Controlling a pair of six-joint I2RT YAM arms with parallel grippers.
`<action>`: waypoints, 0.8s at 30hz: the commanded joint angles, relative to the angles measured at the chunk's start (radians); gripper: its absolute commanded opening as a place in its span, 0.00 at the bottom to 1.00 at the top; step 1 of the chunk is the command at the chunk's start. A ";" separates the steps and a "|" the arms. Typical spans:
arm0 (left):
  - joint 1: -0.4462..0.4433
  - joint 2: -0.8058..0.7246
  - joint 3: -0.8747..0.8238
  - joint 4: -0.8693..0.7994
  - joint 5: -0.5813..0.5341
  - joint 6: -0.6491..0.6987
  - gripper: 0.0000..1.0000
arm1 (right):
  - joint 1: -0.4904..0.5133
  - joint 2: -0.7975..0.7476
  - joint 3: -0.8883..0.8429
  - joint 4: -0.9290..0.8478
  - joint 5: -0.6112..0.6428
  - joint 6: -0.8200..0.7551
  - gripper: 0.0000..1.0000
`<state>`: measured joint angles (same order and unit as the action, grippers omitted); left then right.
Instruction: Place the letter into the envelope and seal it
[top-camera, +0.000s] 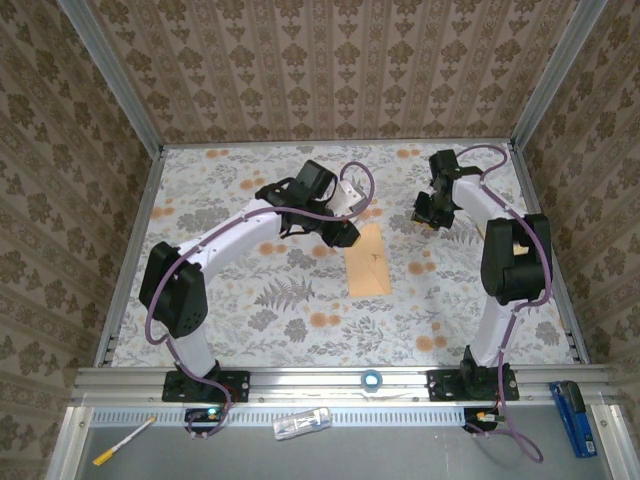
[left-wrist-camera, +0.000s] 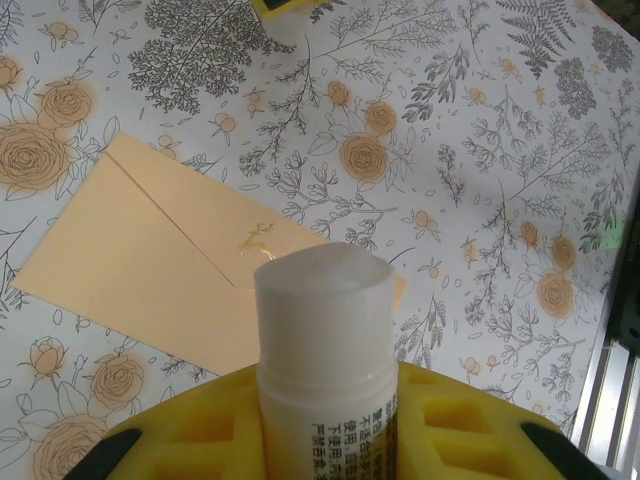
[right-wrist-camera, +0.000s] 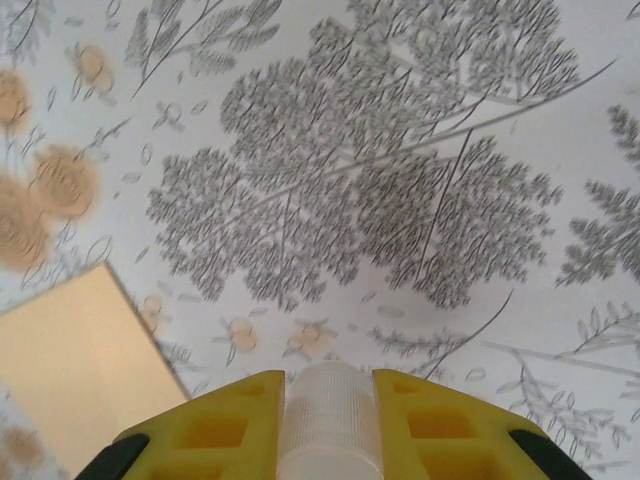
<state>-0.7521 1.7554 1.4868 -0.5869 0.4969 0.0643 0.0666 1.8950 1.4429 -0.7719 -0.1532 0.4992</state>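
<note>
The tan envelope (top-camera: 367, 260) lies flat on the floral tablecloth in mid-table. In the left wrist view the envelope (left-wrist-camera: 150, 270) has its flap folded down, with a small gold mark at the tip. My left gripper (left-wrist-camera: 325, 405) hovers well above its far end, shut on a white glue stick (left-wrist-camera: 322, 330) with the top uncovered. From above, the left gripper (top-camera: 345, 232) sits at the envelope's far-left corner. My right gripper (right-wrist-camera: 330, 410) is shut on a ribbed translucent cap (right-wrist-camera: 330, 425), to the right of the envelope (right-wrist-camera: 80, 370). The letter is out of view.
The yellow edge beyond the envelope is my right gripper's fingertip. Patterned walls enclose the table on three sides. On the front rail sit a tape roll (top-camera: 372, 380), a blue stapler (top-camera: 572, 405), a clear case (top-camera: 302, 423) and a pen (top-camera: 125, 440).
</note>
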 joint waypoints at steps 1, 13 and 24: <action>-0.004 -0.052 -0.033 0.033 0.034 0.017 0.00 | -0.004 -0.057 0.048 -0.096 -0.124 -0.039 0.24; -0.010 -0.128 -0.169 0.242 0.178 0.100 0.00 | -0.011 -0.175 0.114 -0.213 -0.497 -0.083 0.24; -0.020 -0.119 -0.135 0.178 0.255 0.210 0.00 | -0.011 -0.230 0.120 -0.270 -0.756 -0.118 0.24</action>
<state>-0.7597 1.6623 1.3270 -0.3904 0.7017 0.2050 0.0589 1.7081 1.5383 -0.9707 -0.8009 0.4168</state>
